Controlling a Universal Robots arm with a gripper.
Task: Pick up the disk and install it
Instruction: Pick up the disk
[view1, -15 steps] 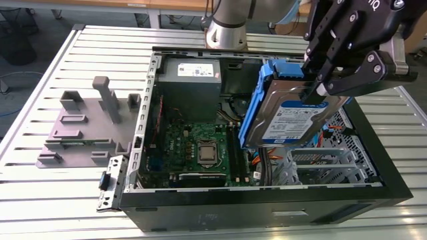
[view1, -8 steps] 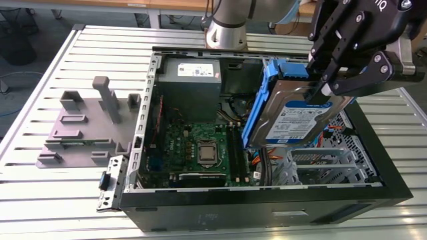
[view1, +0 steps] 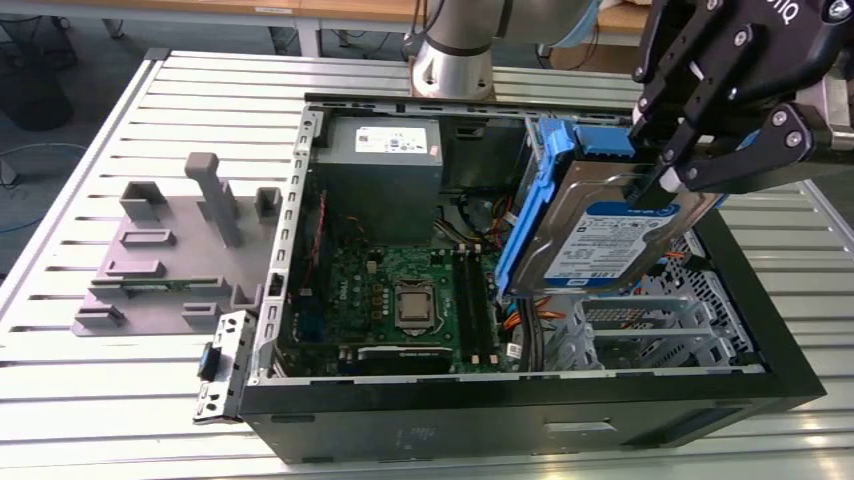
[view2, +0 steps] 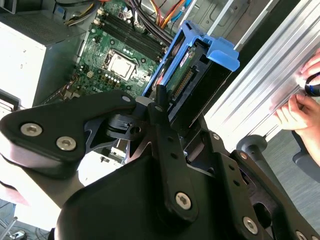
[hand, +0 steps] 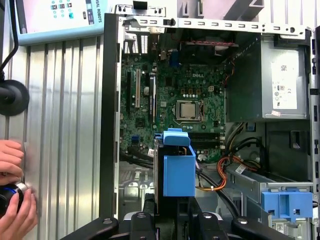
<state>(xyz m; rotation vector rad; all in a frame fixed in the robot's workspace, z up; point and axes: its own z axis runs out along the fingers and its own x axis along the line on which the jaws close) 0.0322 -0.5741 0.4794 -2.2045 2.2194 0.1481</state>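
The disk, a silver drive with a white-and-blue label in a blue carrier bracket, hangs tilted on edge above the open computer case. My black gripper is shut on the disk's upper end, over the case's side at the exterior view's right. Below the disk lies the metal drive cage. In the second wrist view the fingers clamp the blue carrier from both sides. The first wrist view looks down past the blue carrier into the case.
Inside the case are the green motherboard, the grey power supply and loose cables. A second blue bracket sits mounted in the case. A grey fixture stands on the slatted table. A person's hands rest beside the case.
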